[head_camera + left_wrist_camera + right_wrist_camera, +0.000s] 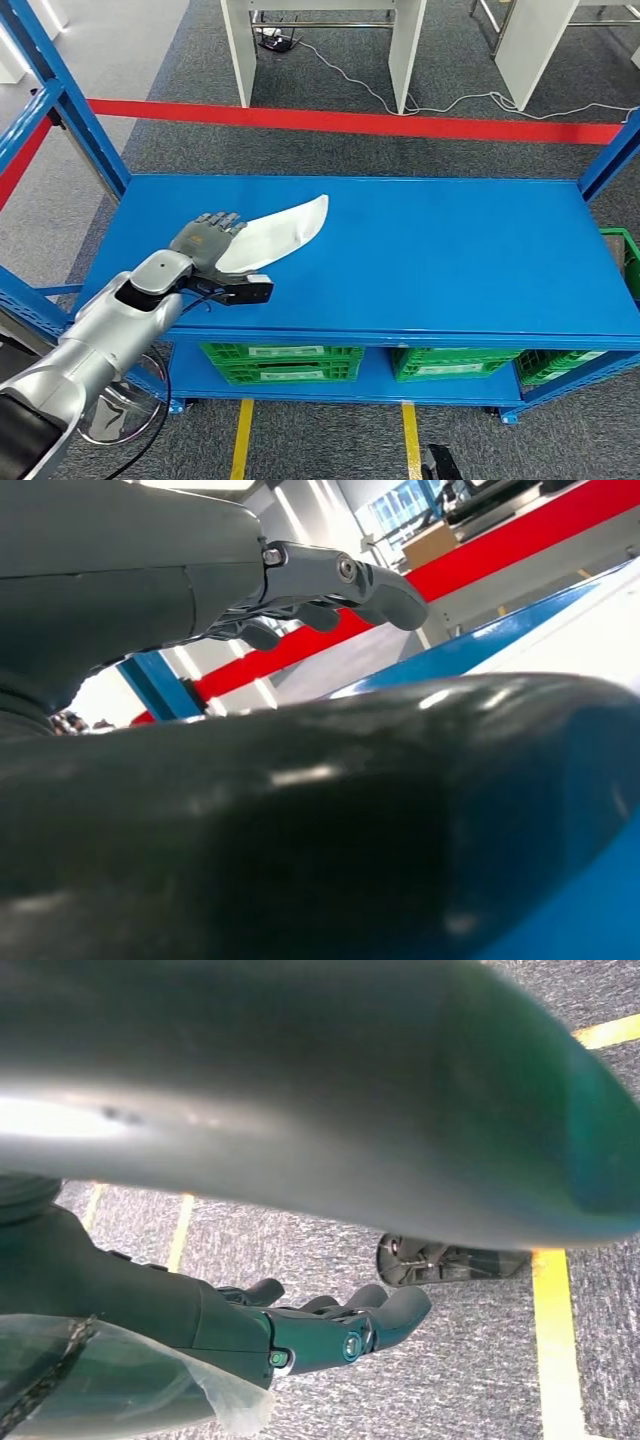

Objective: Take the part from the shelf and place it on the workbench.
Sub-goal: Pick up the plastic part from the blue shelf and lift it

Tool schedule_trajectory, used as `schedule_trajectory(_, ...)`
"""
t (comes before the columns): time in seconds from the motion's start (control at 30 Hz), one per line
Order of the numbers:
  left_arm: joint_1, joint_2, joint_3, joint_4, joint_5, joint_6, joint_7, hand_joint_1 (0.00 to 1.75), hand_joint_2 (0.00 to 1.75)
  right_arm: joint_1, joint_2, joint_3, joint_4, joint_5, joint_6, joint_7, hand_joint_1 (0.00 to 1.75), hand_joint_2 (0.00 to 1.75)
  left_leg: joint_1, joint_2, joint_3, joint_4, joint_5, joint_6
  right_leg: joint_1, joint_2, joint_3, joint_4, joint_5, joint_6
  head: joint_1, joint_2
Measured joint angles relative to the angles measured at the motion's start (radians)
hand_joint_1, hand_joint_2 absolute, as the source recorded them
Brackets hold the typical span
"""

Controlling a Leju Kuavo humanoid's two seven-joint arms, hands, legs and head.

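Observation:
The part (pixel 281 234) is a white, curved, blade-shaped piece lying on the blue shelf top (pixel 453 250), left of its middle. My left hand (pixel 207 238) reaches in from the lower left, and its fingers (pixel 221 222) lie over the part's near end. In the left wrist view the fingers (pixel 377 585) stretch out above the thick thumb (pixel 340 820) with a wide gap between them, and the white part (pixel 596 630) shows beyond. My right hand (pixel 302 1335) hangs over the grey floor with loosely bent fingers and nothing in it.
Blue uprights (pixel 68 100) frame the shelf at the left, and another (pixel 611 155) stands at the right. Green crates (pixel 283 362) sit on the lower level. Behind the shelf run a red floor line (pixel 377 125) and white table legs (pixel 241 50). Yellow floor tape (pixel 555 1340) lies below.

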Motion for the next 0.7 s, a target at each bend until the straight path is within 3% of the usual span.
schedule_trajectory(0.03,0.0,0.0,0.002,0.001,0.001,0.0,-0.003,0.0,1.75,0.0,0.0,-0.001,0.0,0.001,0.001,0.0,0.0,0.0,0.0,0.0,0.0,0.0,0.0,0.0,0.0,0.0,0.0,0.0,0.0,0.0,0.0,0.0)
schedule_trajectory(0.7,-0.011,-0.008,0.009,0.023,0.002,0.017,-0.037,0.0,1.75,0.006,0.0,-0.008,0.0,0.012,0.018,0.007,0.0,0.0,0.0,0.0,0.0,0.0,0.0,0.0,0.0,0.0,0.0,0.0,0.0,0.0,0.0,0.0)
